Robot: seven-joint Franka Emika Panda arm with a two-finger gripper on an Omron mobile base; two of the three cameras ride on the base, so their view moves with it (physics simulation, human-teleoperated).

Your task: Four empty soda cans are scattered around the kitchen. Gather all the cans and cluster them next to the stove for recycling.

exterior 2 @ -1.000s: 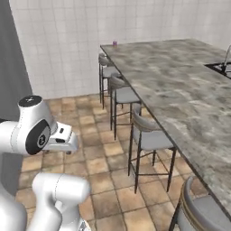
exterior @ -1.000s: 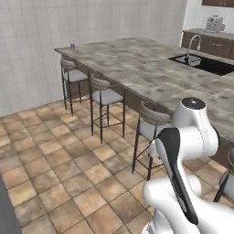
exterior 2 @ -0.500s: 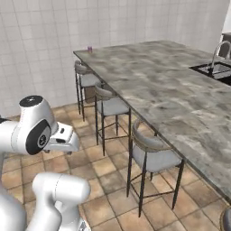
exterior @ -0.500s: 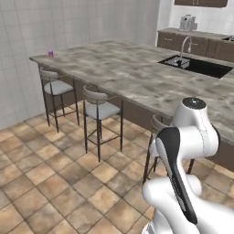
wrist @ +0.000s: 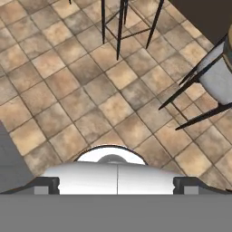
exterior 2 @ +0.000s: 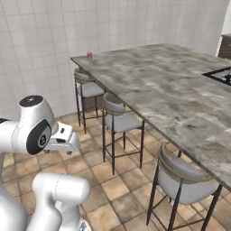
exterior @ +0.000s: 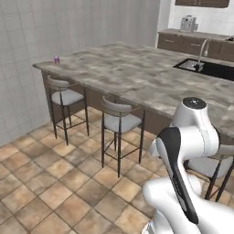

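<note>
Hand view looks down past the gripper (wrist: 117,186), jaws spread wide and holding nothing, onto brown floor tiles (wrist: 68,86) and dark stool legs (wrist: 118,27). Far off, a purple soda can (exterior: 56,59) stands upright at the far corner of the grey marbled worktop (exterior: 137,73), above three stools (exterior: 119,123).

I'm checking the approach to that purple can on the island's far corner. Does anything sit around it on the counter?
Nothing visible does. The purple can stands alone at the far corner of the island counter; the stone around it is bare. Three stools stand below that edge.
</note>
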